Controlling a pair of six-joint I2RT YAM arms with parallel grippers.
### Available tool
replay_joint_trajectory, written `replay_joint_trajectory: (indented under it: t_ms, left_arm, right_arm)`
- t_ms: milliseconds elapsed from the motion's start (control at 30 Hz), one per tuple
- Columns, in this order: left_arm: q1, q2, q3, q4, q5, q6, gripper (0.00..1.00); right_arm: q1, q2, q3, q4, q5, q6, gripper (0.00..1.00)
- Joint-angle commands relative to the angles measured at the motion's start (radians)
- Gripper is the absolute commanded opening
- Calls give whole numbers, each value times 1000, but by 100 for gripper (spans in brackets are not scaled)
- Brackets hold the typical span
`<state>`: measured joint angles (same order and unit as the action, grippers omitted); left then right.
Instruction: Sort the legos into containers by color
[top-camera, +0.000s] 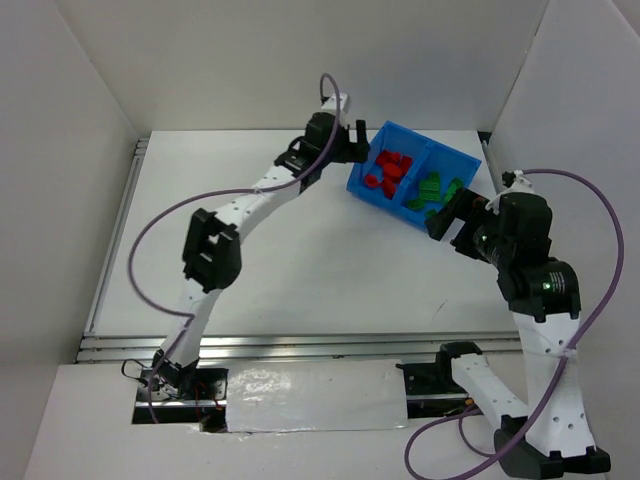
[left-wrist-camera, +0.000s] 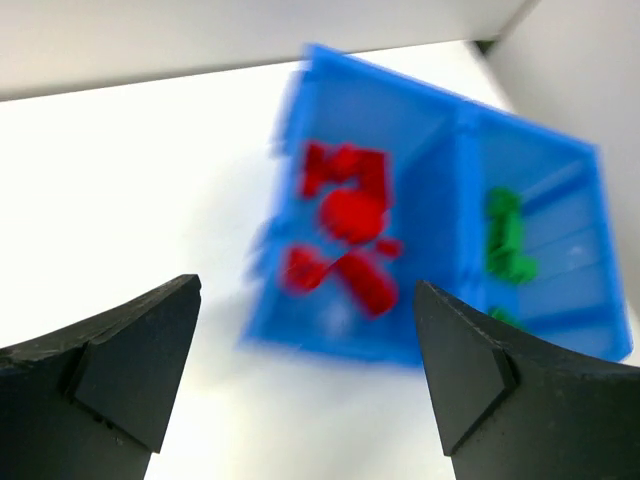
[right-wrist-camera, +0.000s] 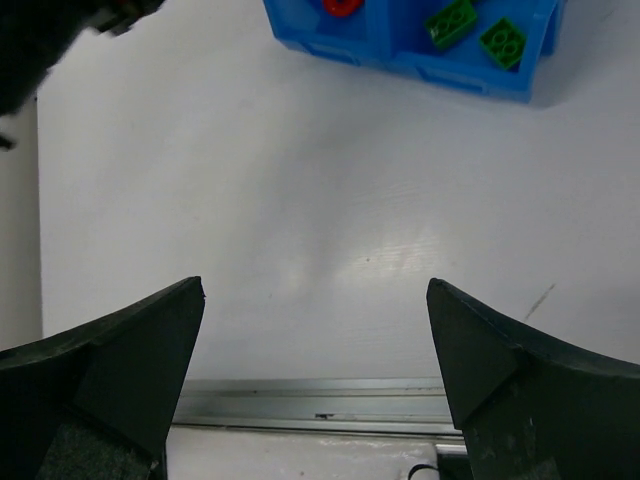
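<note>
The blue two-compartment bin (top-camera: 445, 158) sits tilted at the far right of the table. Several red bricks (top-camera: 388, 170) lie in its left compartment and several green bricks (top-camera: 437, 192) in its right one. My left gripper (top-camera: 360, 142) is open and empty, just beside the bin's far-left corner. The left wrist view is blurred and shows the bin (left-wrist-camera: 380, 130), the red bricks (left-wrist-camera: 345, 210) and the green bricks (left-wrist-camera: 505, 235) beyond the left gripper (left-wrist-camera: 307, 290). My right gripper (top-camera: 440, 218) is open and empty at the bin's near side. Past the right gripper (right-wrist-camera: 315, 285), the right wrist view shows the bin (right-wrist-camera: 360, 50) and green bricks (right-wrist-camera: 450, 22).
White walls close in the table on the left, back and right. A metal rail (top-camera: 300, 345) runs along the near edge of the table, and it also shows in the right wrist view (right-wrist-camera: 320, 400). The left arm (top-camera: 215, 245) reaches diagonally across the table's middle.
</note>
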<state>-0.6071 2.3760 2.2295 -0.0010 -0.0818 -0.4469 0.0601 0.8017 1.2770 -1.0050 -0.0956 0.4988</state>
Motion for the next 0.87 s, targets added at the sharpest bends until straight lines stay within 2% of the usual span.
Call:
replay_joint_trajectory:
  t_ms: [0,33,100,133,200,267,300,367,467,600,833]
  left_arm:
    - [13,-360,-118,-186,-197,103,99]
    - [15,-483,-221,-235,-273,108,100]
    - [17,-667,-315,-390,-363,103,100]
    - [20,-726,-420,-434,-454,100,99]
    - [32,-919,-587,-539,-513,68,100]
    - [53,-1045,-683,-599,-568,22,99]
    - [64,-1175,-787,-626,-569,20,99]
    - [69,-1299,-876,-674,-629,-21,100]
    - [70,-1579,-1051,-775,-705,-99,99]
    - [70,-1760,-1134,-849,-745,-142,99]
    - [69,-1808,-1122,-958,-780,-180,99]
  right_arm:
    - [33,-27,100,-15,132,-95,100]
    - [46,-42,122,-23,141,-101,100]
    - [56,-67,130,-26,164,-114,100]
    - [67,-73,133,-30,175,-120,100]
    - [73,-85,136,-50,210,-118,100]
    - [87,-98,133,-61,223,-108,100]
    - [89,-114,124,-61,223,-82,100]
    - [99,-142,107,-55,195,-66,100]
    - [141,-214,58,-78,244,-52,100]
    - [181,-278,7,-63,284,-85,100]
    - [198,-268,5,-58,307,-78,100]
